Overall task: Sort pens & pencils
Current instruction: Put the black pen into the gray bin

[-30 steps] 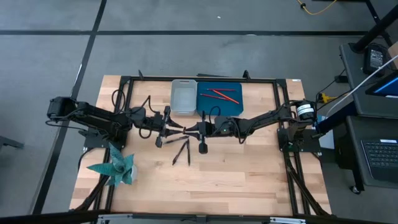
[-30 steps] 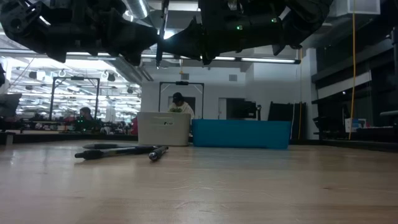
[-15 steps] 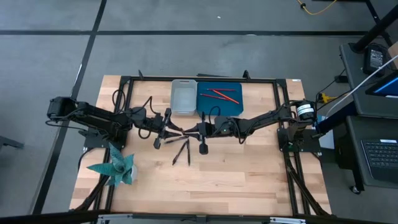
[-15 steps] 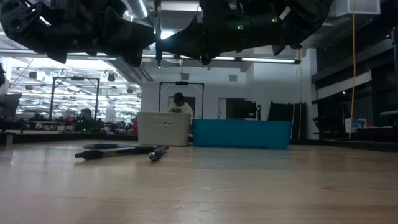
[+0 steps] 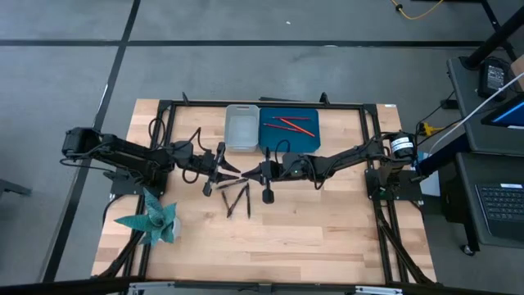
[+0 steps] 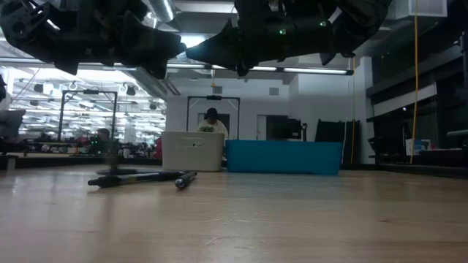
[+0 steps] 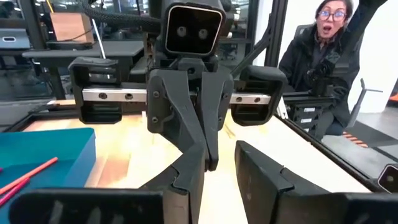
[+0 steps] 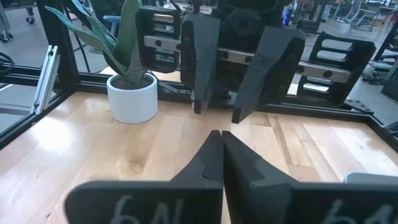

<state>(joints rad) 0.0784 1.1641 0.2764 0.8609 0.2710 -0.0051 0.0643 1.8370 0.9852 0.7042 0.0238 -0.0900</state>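
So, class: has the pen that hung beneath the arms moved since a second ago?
Yes. It no longer hangs above the white bin. A blurred upright streak, lower and left of that bin, may be it.

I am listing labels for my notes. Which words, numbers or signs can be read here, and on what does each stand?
Pale marks, perhaps "6N", on the base of the right gripper: too blurred to be sure.
Small dark label on the white bin: too small to read.
No other text can be read.
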